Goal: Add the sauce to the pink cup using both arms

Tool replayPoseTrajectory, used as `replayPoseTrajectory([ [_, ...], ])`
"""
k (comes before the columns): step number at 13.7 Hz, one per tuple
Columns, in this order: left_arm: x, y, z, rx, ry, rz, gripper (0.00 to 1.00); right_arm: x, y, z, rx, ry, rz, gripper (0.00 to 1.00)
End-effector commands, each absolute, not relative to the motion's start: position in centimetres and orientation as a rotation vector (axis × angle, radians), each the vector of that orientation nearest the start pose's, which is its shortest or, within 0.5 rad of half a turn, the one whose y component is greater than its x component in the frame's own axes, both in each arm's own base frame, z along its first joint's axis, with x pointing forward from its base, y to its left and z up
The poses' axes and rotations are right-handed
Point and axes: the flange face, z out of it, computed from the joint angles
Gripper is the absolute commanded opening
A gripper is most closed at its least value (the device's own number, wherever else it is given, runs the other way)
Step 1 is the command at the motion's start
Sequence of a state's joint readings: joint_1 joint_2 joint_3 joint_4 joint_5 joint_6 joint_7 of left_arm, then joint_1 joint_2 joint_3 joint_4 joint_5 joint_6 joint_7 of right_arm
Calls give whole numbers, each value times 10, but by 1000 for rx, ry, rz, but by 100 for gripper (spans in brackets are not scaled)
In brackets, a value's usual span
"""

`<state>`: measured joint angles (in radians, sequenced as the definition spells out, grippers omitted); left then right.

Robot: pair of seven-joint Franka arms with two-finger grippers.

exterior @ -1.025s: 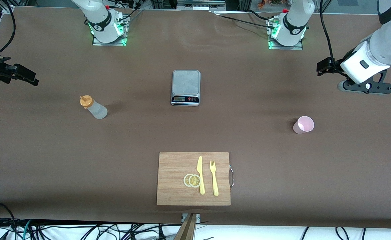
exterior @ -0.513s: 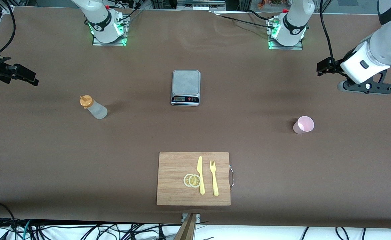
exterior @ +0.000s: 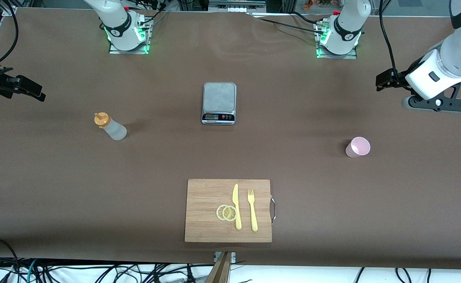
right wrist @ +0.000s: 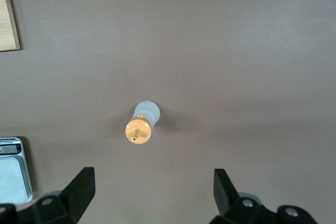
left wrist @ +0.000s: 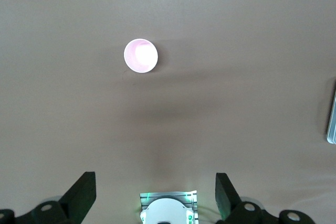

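The sauce bottle (exterior: 109, 126), whitish with an orange cap, stands on the brown table toward the right arm's end. It also shows in the right wrist view (right wrist: 142, 124), seen from above. The pink cup (exterior: 358, 147) stands upright toward the left arm's end and shows in the left wrist view (left wrist: 140, 55). My left gripper (exterior: 435, 103) hangs open and empty high over the table near its end, apart from the cup; its fingers (left wrist: 81, 187) stand wide. My right gripper (right wrist: 155, 184) is open and empty high over the table, apart from the bottle.
A digital scale (exterior: 219, 103) sits mid-table between the two arm bases. A wooden cutting board (exterior: 203, 228) lies nearer to the front camera, with a yellow knife (exterior: 236, 206), a yellow fork (exterior: 252, 210) and two lemon slices (exterior: 226, 212) on it.
My left gripper has shifted slightly toward its own end of the table. The right arm, the bottle and the cup have not moved.
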<state>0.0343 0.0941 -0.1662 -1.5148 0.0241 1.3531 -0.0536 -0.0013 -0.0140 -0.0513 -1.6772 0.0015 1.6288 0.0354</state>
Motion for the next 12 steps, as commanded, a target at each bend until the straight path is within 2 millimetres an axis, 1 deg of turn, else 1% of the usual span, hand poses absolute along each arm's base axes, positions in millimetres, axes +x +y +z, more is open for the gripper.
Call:
replayPoseTrajectory([
  [1,572,-53,558,-3085,99,460,100,549,-30,588,-3136,123,60,100],
  [2,578,-44,549,-3090,105,469,100,549,-30,588,-3135,125,60,100],
  [3,586,-29,538,-3101,103,469,100,549,-30,588,-3135,125,60,100],
  [4,592,-23,524,-3107,104,472,100,549,-30,588,-3136,123,60,100],
  [5,599,-22,510,-3109,105,472,100,549,-30,588,-3135,125,60,100],
  [6,604,-17,493,-3084,105,476,100,549,-30,588,-3136,123,60,100],
  [7,611,-14,475,-3044,118,444,100,549,-30,588,-3136,123,60,100],
  [9,621,-11,425,-3027,139,414,100,549,-30,588,-3136,123,60,100],
  [10,623,-6,405,-3033,133,396,100,549,-30,588,-3136,120,60,100],
  [11,626,3,384,-3035,115,377,100,549,-30,588,-3136,123,60,100],
  [12,627,9,367,-3040,107,353,100,549,-30,588,-3136,123,60,100],
])
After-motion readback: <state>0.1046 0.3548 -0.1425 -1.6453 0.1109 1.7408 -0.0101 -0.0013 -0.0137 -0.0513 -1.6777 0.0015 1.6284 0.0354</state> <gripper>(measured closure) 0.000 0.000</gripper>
